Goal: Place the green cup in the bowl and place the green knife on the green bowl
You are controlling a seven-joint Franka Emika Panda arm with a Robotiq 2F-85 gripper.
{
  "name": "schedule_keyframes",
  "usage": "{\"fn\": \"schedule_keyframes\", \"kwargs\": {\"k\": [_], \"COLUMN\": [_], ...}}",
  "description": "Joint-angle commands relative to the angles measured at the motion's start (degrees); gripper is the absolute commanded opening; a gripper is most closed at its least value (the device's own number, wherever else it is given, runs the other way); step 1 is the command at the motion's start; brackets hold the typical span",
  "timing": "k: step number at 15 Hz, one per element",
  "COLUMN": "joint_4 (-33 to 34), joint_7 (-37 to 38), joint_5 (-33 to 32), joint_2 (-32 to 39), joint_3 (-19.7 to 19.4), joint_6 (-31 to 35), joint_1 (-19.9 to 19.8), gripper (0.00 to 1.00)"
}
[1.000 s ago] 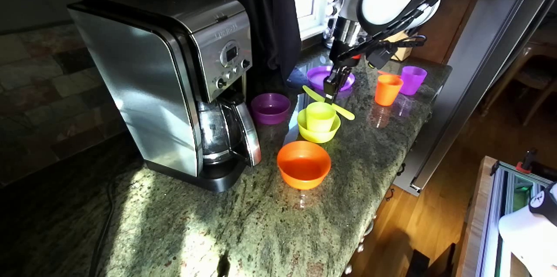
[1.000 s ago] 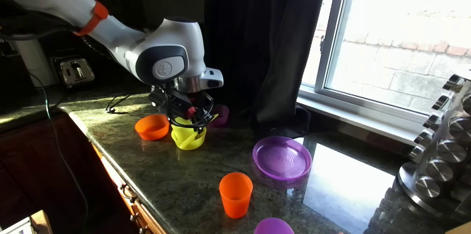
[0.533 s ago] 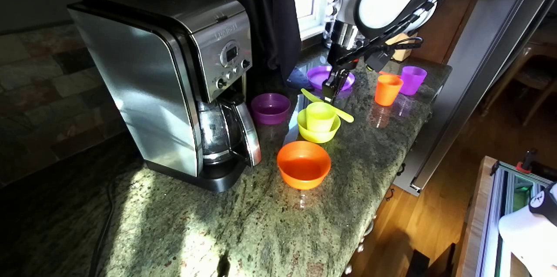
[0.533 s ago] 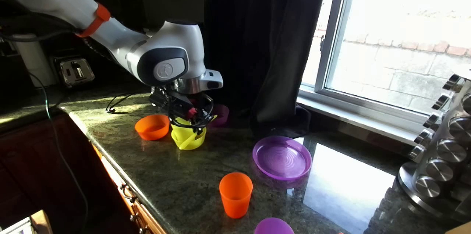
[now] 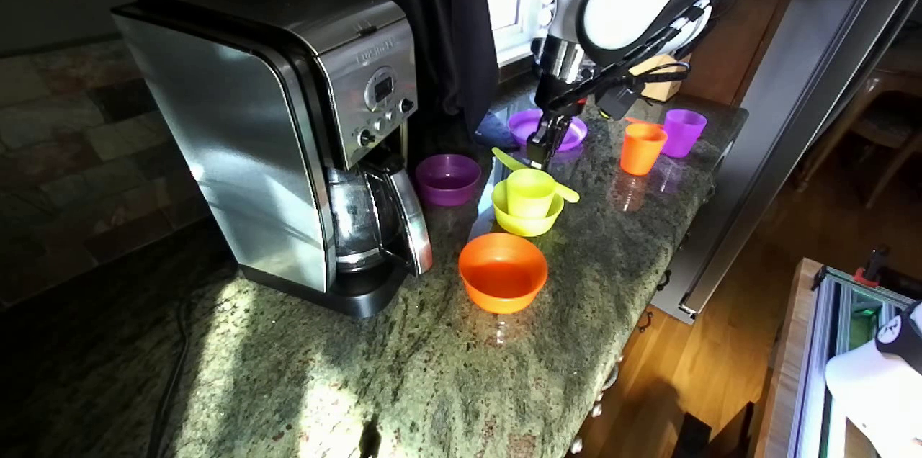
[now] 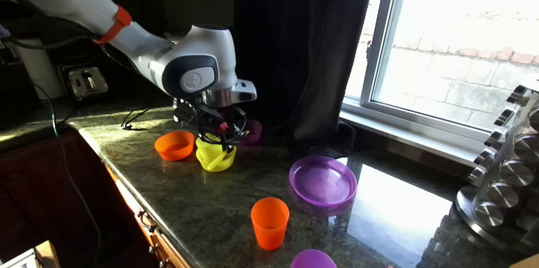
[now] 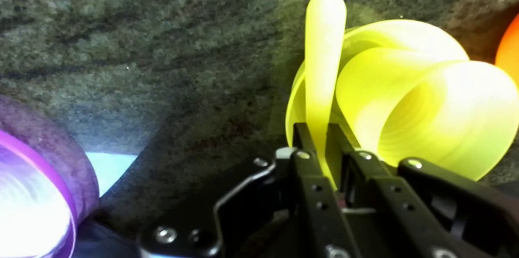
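Note:
The lime-green bowl (image 5: 524, 225) stands on the counter, with the pale green cup (image 5: 531, 193) inside it. In the wrist view the cup (image 7: 369, 83) leans toward the right in the bowl (image 7: 409, 33). My gripper (image 7: 317, 128) is shut on the green knife (image 7: 324, 43), one finger on each side of it. The knife lies across the bowl's side, beside the cup. In an exterior view the knife (image 5: 565, 192) passes behind the cup, with the gripper (image 5: 536, 161) just above it. I cannot tell whether the knife touches the rim. In the wrist view one end is hidden by the fingers.
An orange bowl (image 5: 503, 274) stands close to the green bowl. A purple bowl (image 5: 448, 179) is beside the coffee maker (image 5: 288, 141). A purple plate (image 6: 323, 181), an orange cup (image 6: 270, 223) and a purple cup (image 6: 313, 259) stand farther along the counter.
My gripper and the knife have moved a little closer over the green bowl, to the left in an exterior view. The cup and bowl have not moved.

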Motion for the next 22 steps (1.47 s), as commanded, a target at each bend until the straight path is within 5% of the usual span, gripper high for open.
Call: {"fn": "schedule_keyframes", "kwargs": {"k": [1,22], "joint_4": [1.66,2.73], "joint_7": [-0.65,-2.29], "joint_5": [0.08,-0.73], "joint_2": [1.5,1.36], "joint_3": [0.41,0.73], "joint_6": [-1.57,-7.27], "joint_1": [-0.13,-0.13], "gripper": [0.04,0.04]}}
